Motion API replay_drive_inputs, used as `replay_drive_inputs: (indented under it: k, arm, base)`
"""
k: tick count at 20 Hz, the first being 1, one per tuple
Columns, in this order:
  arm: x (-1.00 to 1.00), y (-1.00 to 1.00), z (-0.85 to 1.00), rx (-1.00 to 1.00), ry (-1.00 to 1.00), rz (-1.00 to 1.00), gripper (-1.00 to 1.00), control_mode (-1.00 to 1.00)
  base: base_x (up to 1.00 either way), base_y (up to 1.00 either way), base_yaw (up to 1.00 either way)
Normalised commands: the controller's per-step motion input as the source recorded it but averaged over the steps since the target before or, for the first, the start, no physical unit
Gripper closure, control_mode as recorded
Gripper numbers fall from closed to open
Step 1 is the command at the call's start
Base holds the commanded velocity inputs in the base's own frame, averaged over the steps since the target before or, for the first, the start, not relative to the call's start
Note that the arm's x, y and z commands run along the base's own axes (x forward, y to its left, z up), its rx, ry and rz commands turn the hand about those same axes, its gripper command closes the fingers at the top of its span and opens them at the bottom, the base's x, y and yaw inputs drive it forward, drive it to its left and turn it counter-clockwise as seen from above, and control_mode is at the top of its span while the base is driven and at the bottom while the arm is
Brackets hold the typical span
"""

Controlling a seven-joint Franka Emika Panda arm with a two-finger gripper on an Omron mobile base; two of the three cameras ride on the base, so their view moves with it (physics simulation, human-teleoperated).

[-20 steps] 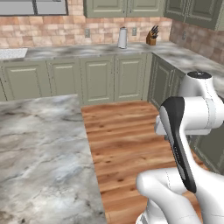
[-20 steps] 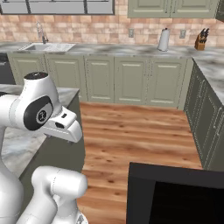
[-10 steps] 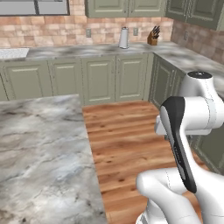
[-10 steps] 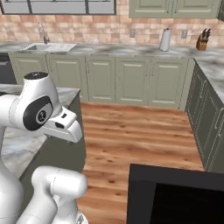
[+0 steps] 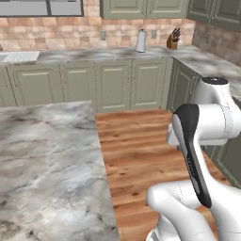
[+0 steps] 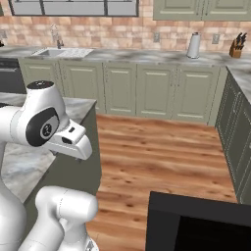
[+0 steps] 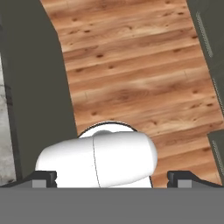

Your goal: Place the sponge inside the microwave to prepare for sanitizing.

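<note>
I have the arm folded up tight over its own base, the usual carry posture while the base drives, so nothing swings out. In the hand view the gripper (image 7: 112, 177) points down at the wood floor (image 7: 131, 65), and its two dark fingertips (image 7: 43, 178) stand far apart at the bottom corners, spread to their widest with nothing between them. It is empty and ready to take something.

Nearest on my right, at the bottom edge of the right base view, sits a glossy black slab (image 6: 198, 223). I judge it to be the top or door of the microwave, though the view cuts it too short for me to be sure. If so, the base is parked beside it.

On my left runs the marble island counter (image 5: 47, 160), its grey-veined top bare in the part I can see. The plank floor fills the middle ground between island and cabinets.

Farthest away, the back counter (image 6: 142, 56) carries a sink (image 6: 61, 51) at left, then a paper towel roll (image 6: 194, 45) and a knife block (image 6: 237, 48) toward the right corner, in front of the brick backsplash (image 5: 94, 35).

I cannot place the sponge from here, so my read is that the job is at its start: find the sponge first, then pick it up.
</note>
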Motion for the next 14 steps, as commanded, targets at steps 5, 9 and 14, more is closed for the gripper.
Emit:
replay_drive_inputs:
  k: [5, 9, 14]
  arm:
    - [0.00, 0.00, 0.00, 0.00, 0.00, 0.00, -1.00, 1.00]
    - [0.00, 0.00, 0.00, 0.00, 0.00, 0.00, -1.00, 1.00]
    - [0.00, 0.00, 0.00, 0.00, 0.00, 0.00, -1.00, 1.00]
  base:
    - [0.96, 1.00, -0.05]
    - [0.25, 1.00, -0.11]
    - [-0.16, 1.00, -0.05]
